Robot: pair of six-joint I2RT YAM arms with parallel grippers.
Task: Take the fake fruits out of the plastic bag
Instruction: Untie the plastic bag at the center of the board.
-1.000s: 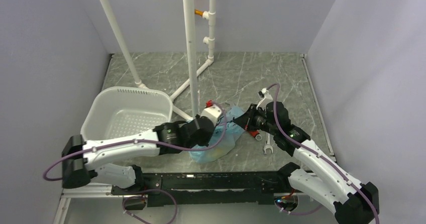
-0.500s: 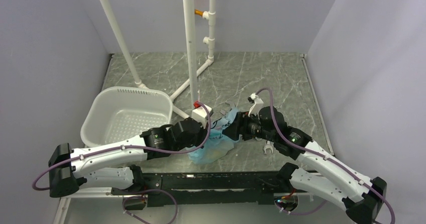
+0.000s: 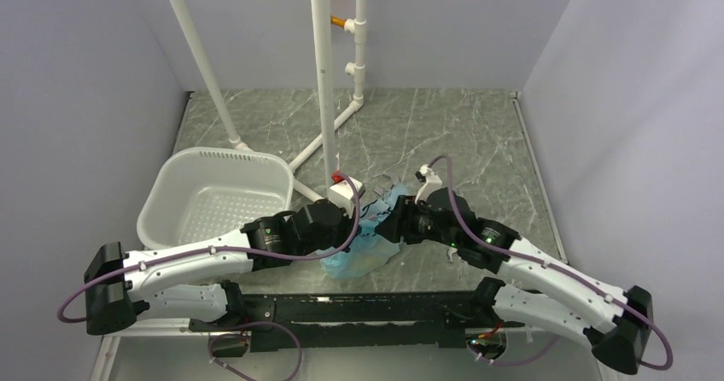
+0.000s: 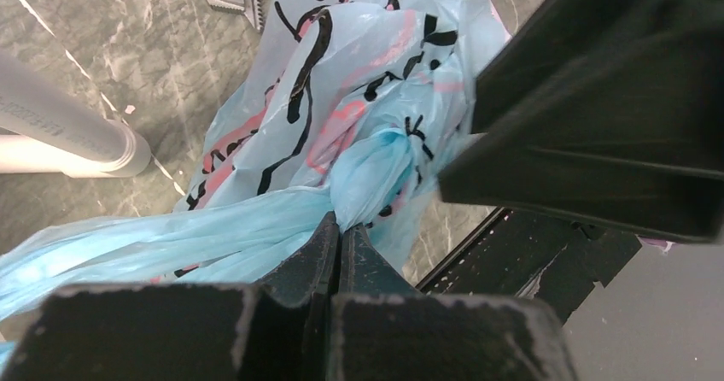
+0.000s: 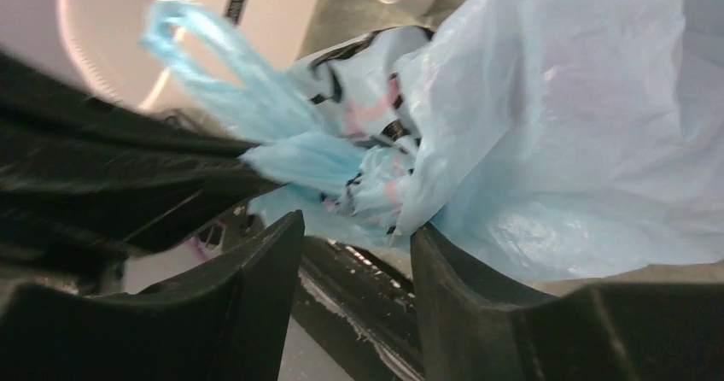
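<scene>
At the front of the table (image 3: 478,142), the left gripper (image 4: 337,231) pinches the plastic bag (image 4: 341,73) by its twisted neck; the right gripper (image 5: 354,227), fingers spread, should next grasp the other side.

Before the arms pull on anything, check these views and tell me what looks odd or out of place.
The plastic bag looks odd: its neck is bunched into what seems a knot just beyond the left gripper, whose jaws are shut on a twisted handle strand. The mouth looks closed. No fruit shows outside it.
</scene>
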